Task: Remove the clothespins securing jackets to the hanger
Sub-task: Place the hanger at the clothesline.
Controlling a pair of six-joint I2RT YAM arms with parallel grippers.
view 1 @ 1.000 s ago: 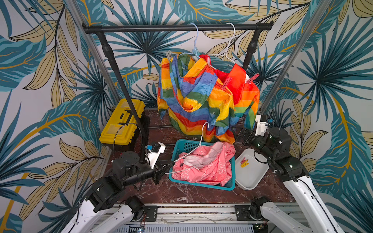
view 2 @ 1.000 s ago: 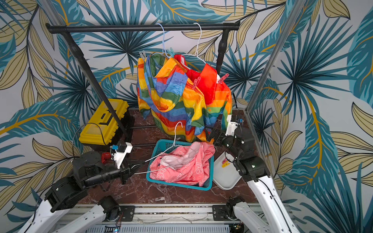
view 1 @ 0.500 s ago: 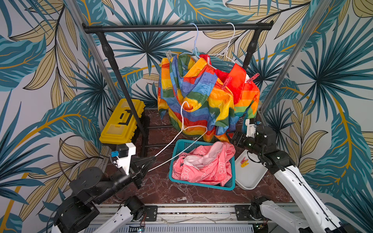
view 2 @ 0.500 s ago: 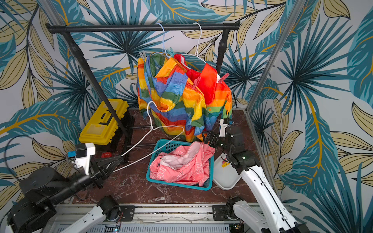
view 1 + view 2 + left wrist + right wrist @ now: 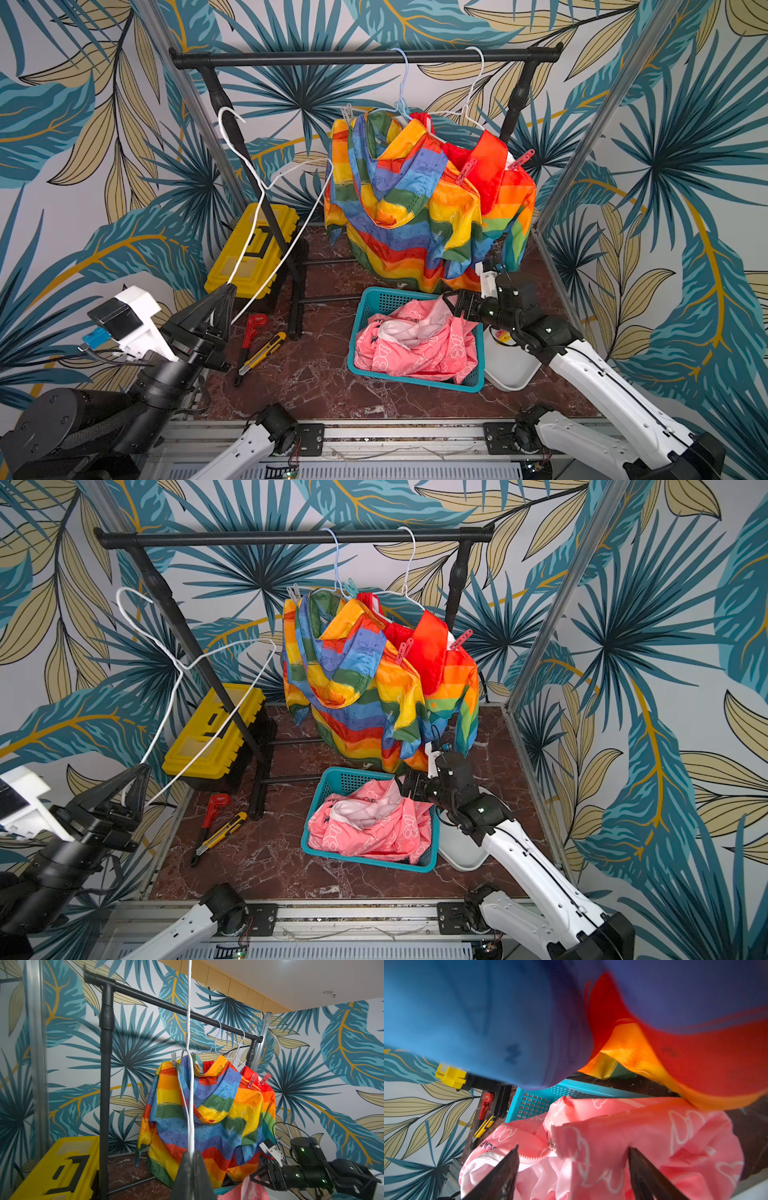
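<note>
Two rainbow-striped jackets (image 5: 395,208) hang from wire hangers on the black rail (image 5: 365,56); the right one has a red hood (image 5: 490,166). Two pink clothespins (image 5: 465,171) (image 5: 523,159) sit on the red-hooded one, and a pale one (image 5: 347,112) and a teal one (image 5: 351,586) on the other. The pink bear-print jacket (image 5: 415,349) lies crumpled in the teal basket (image 5: 374,299). My left gripper (image 5: 226,291) is shut on a bare white hanger (image 5: 249,166), held up at the left. My right gripper (image 5: 573,1148) hovers open just above the pink jacket.
A yellow toolbox (image 5: 249,249) stands behind the rail's left post (image 5: 257,195). A red wrench (image 5: 251,332) and a yellow utility knife (image 5: 266,349) lie on the floor in front of it. A white tray (image 5: 507,365) sits right of the basket, under my right arm.
My left gripper has swung the white hanger up and to the left, away from the basket. My right gripper has moved down from the rainbow jackets' lower edge to over the pink jacket.
</note>
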